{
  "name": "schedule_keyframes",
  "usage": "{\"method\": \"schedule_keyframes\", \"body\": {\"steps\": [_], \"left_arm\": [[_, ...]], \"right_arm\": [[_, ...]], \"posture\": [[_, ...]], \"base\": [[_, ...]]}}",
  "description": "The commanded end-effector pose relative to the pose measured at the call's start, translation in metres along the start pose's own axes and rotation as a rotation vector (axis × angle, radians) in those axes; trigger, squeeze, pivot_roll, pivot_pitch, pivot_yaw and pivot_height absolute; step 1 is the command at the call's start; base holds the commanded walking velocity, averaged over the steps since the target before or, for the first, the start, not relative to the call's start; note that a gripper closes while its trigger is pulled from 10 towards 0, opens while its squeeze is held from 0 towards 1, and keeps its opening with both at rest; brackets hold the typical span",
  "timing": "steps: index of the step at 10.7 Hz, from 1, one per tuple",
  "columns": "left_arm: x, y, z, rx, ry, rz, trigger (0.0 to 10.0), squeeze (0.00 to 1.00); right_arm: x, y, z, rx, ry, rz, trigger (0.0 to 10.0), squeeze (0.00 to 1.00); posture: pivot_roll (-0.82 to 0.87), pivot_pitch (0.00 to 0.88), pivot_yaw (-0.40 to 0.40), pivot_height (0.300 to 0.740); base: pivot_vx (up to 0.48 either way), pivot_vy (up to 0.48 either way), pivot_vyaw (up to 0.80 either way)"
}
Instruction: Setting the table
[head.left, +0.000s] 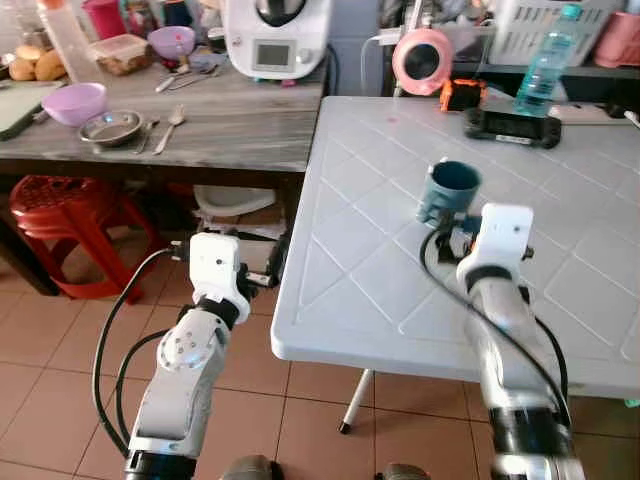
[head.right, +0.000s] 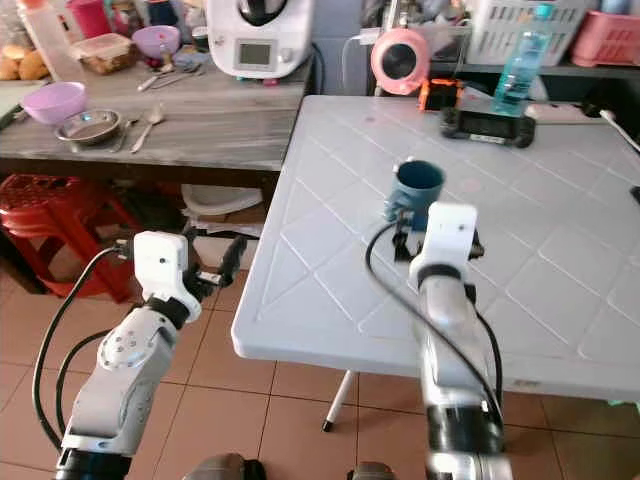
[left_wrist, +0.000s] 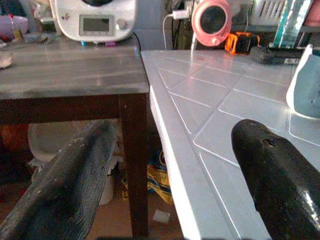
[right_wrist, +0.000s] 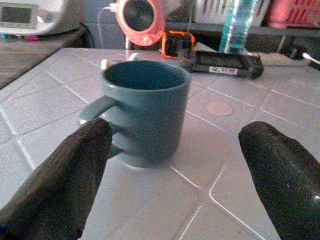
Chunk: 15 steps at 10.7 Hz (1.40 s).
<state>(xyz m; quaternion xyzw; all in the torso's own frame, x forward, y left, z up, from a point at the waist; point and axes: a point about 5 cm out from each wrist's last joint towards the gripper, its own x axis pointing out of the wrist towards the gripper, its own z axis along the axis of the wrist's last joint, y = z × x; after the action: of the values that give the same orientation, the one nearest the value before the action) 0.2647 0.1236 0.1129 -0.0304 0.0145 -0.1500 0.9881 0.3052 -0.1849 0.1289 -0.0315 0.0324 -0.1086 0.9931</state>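
teal mug (right_wrist: 145, 110), white diamond-patterned table (head.left: 560, 260)

The right gripper (right_wrist: 175, 175) reaches forward on an extended silver arm, its black fingers (right_wrist: 60, 180) spread wide. The left gripper (left_wrist: 170, 180), held lower and forward, likewise has its fingers parted.

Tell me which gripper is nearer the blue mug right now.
Right. The right gripper sits open just before the blue mug on the white table; the left gripper hangs off its edge.

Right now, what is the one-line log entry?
mug upright on white table | right gripper open, just short of mug | left gripper open, beside table edge
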Motion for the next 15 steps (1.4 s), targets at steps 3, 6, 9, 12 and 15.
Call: {"method": "schedule_keyframes", "body": {"steps": [3, 6, 9, 12, 15], "left_arm": [[-0.005, 0.001, 0.003, 0.01, 0.018, -0.015, 10.0, 0.0], [-0.012, 0.002, 0.004, 0.02, 0.047, -0.023, 10.0, 0.0], [-0.019, 0.004, 0.005, 0.029, 0.069, -0.024, 10.0, 0.0], [-0.02, 0.003, 0.005, 0.032, 0.077, -0.035, 10.0, 0.0], [-0.019, 0.003, 0.006, 0.034, 0.083, -0.04, 10.0, 0.0]], "right_arm": [[0.005, 0.007, 0.003, 0.037, 0.032, 0.011, 10.0, 0.0], [0.006, 0.033, 0.004, 0.038, 0.075, 0.12, 10.0, 0.0], [0.004, 0.047, 0.003, 0.024, 0.105, 0.208, 10.0, 0.0], [0.007, 0.012, 0.009, 0.001, 0.058, 0.045, 10.0, 0.0], [0.015, -0.02, 0.018, -0.042, 0.009, -0.067, 10.0, 0.0]], "posture": [[-0.02, 0.045, 0.062, 0.74], [0.0, 0.08, 0.072, 0.74], [0.02, 0.098, 0.076, 0.74], [0.02, 0.1, 0.078, 0.74], [0.02, 0.098, 0.075, 0.74]], "base": [[0.0, 0.0, 0.0], [0.0, 0.0, 0.0], [0.0, 0.0, 0.0], [0.0, 0.0, 0.0], [0.0, 0.0, 0.0]]}}
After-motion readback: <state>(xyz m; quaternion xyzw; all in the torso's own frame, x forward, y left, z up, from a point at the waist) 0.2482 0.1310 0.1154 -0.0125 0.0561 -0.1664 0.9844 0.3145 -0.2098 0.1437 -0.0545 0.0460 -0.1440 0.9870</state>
